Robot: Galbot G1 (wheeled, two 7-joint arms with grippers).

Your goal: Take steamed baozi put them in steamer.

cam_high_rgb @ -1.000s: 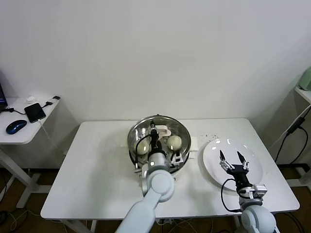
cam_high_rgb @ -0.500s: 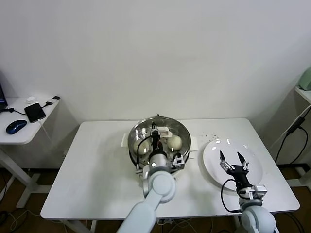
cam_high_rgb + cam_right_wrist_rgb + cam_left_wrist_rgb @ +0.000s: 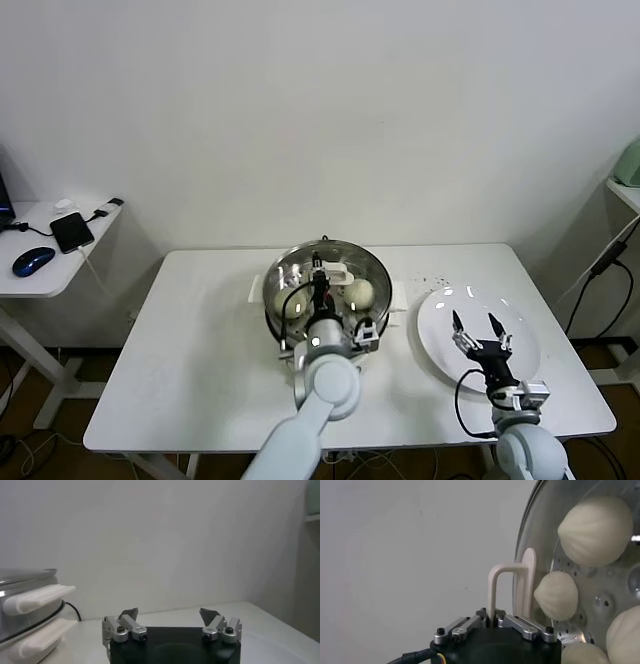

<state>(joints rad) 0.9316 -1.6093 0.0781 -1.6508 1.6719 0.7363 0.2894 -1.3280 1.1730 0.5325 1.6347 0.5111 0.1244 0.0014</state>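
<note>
The steamer point(image 3: 376, 276) stands mid-table on its white base. The baozi lie inside on the perforated tray; two show in the head view point(image 3: 283, 297) point(image 3: 359, 292), and several show through the glass in the left wrist view point(image 3: 595, 529) point(image 3: 557, 596). My left gripper point(image 3: 318, 284) point(image 3: 492, 616) is shut on the white arched handle point(image 3: 495, 587) of the glass lid point(image 3: 521, 575) and holds the lid over the steamer. My right gripper point(image 3: 477, 325) point(image 3: 170, 616) is open and empty above the white plate point(image 3: 520, 350).
The steamer's white side handles point(image 3: 37, 600) show at the edge of the right wrist view. A side table point(image 3: 50, 250) at far left carries a phone and a mouse. A black cable point(image 3: 600, 265) hangs at the right, off the table.
The lid in my left gripper has shifted slightly over the steamer, and the left bun shows more plainly. The right arm has not moved.
</note>
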